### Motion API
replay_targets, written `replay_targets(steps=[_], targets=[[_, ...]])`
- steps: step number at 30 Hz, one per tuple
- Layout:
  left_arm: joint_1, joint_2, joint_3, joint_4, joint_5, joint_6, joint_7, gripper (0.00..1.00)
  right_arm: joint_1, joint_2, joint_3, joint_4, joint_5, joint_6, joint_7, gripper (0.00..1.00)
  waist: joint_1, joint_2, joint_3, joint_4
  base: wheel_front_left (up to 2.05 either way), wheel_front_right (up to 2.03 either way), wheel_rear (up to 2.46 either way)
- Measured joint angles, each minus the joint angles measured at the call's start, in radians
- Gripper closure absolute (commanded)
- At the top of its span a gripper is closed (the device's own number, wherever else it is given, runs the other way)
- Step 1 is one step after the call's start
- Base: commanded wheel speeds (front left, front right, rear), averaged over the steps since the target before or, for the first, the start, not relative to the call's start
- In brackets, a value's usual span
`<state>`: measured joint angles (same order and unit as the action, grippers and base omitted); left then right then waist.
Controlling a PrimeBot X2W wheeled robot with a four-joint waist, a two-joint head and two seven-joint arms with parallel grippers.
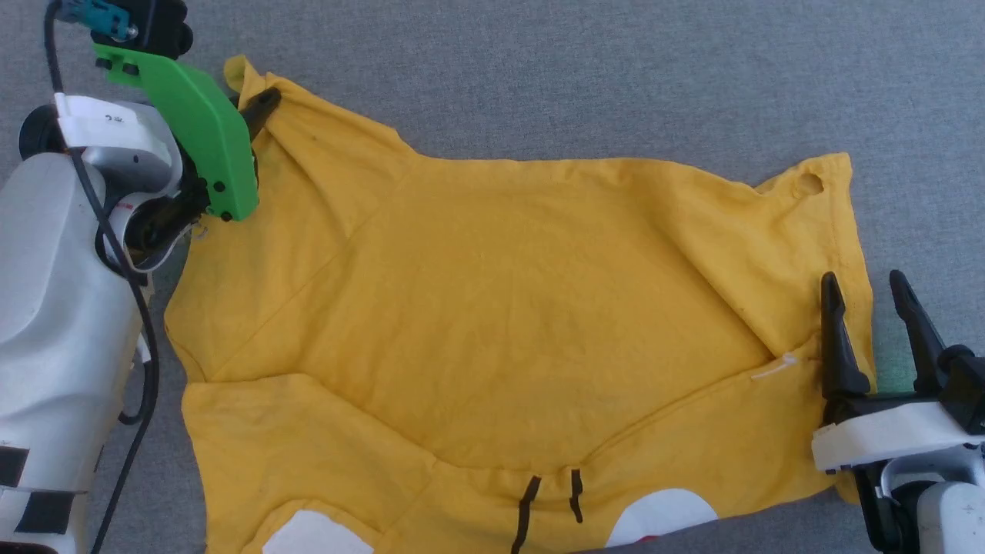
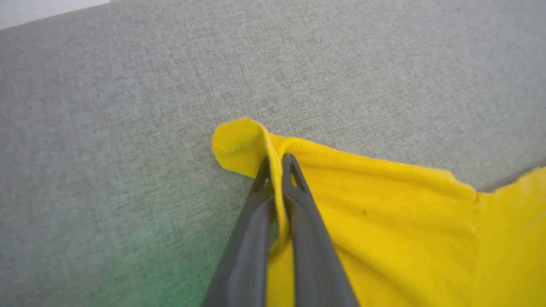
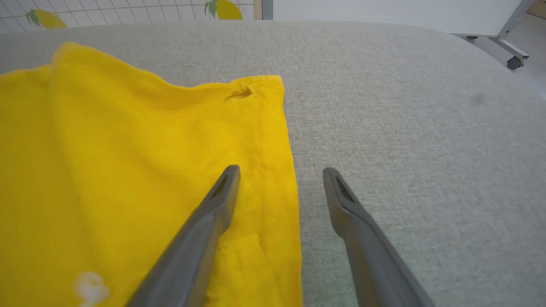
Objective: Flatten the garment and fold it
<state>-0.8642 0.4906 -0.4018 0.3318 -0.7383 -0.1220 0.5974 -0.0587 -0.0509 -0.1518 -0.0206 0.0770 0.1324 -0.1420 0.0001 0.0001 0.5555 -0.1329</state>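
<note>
The mustard-yellow garment lies spread over the grey surface, with two white patches and two short dark loops at its near edge. My left gripper is shut on the garment's far left corner, the fabric pinched between its fingers. My right gripper stands open over the garment's right edge, one finger above the cloth, the other above bare grey surface.
A grey fabric-covered surface surrounds the garment, with free room at the back and right. In the right wrist view a tiled wall with printed lemons and a white wheeled stand lie beyond the surface's far edge.
</note>
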Motion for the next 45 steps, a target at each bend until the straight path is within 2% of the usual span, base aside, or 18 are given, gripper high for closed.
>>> replay_targets(steps=[4,8,11,20,24,27,40,41,42,43,44,45], targets=[[0.007,-0.005,0.012,-0.003,-0.044,0.0,-0.006,1.0,-0.015,0.0,0.006,-0.013,0.008,0.0,0.021,0.0,0.0,0.0,-0.017,0.004,0.0,0.0,0.0],[0.023,-0.004,0.016,-0.025,-0.062,0.0,-0.01,1.0,-0.054,0.0,0.016,-0.058,0.021,0.0,0.099,0.0,0.0,0.0,-0.038,0.01,0.0,0.0,0.0],[0.036,0.002,0.016,-0.041,-0.071,0.0,-0.01,1.0,-0.106,0.0,0.014,-0.097,0.013,0.0,0.213,0.0,-0.0001,0.0,-0.051,0.014,0.0,0.0,0.0],[0.045,0.005,0.016,-0.078,-0.099,0.0,-0.009,1.0,-0.238,-0.006,-0.016,-0.145,-0.047,0.0,0.67,0.0,-0.0001,0.0,-0.044,0.024,0.0,0.0,0.0],[0.045,0.006,0.015,-0.087,-0.105,0.0,-0.008,1.0,-0.264,-0.025,-0.034,-0.152,-0.047,0.0,0.795,0.0,0.0,0.0,-0.035,0.031,0.0,0.0,0.0],[0.045,0.008,0.013,-0.092,-0.108,-0.001,-0.008,1.0,-0.282,-0.035,-0.046,-0.151,-0.031,0.0,0.839,0.0,-0.0001,0.0,-0.028,0.036,0.0,0.0,0.0],[0.044,0.021,0.001,-0.112,-0.121,-0.001,0.004,1.0,-0.351,-0.039,-0.056,-0.046,-0.017,0.0,0.868,0.0,-0.0001,0.0,0.009,0.061,0.0,0.0,0.0],[0.044,0.022,0.001,-0.113,-0.124,-0.001,0.006,1.0,-0.36,-0.04,-0.054,-0.04,-0.014,-0.001,0.873,0.03,-0.0001,-0.0001,0.011,0.063,0.0,0.0,0.0],[0.043,0.023,0.0,-0.113,-0.125,-0.001,0.007,1.0,-0.366,-0.04,-0.054,-0.035,-0.011,-0.001,0.878,0.53,0.0,-0.0001,0.012,0.064,0.0,0.0,0.0],[0.043,0.024,-0.001,-0.113,-0.128,-0.001,0.008,1.0,-0.374,-0.04,-0.053,-0.03,-0.008,-0.001,0.887,0.63,-0.0001,0.0,0.013,0.065,0.0,0.0,0.0],[0.043,0.024,-0.001,-0.112,-0.132,-0.001,0.009,1.0,-0.379,-0.041,-0.051,-0.03,-0.008,0.0,0.892,1.0,-0.0001,-0.0001,0.013,0.065,0.0,0.0,0.0],[0.043,0.025,-0.001,-0.112,-0.137,-0.001,0.009,1.0,-0.382,-0.04,-0.051,-0.029,-0.008,0.0,0.893,1.0,-0.0001,0.0,0.013,0.066,0.0,0.0,0.0]])
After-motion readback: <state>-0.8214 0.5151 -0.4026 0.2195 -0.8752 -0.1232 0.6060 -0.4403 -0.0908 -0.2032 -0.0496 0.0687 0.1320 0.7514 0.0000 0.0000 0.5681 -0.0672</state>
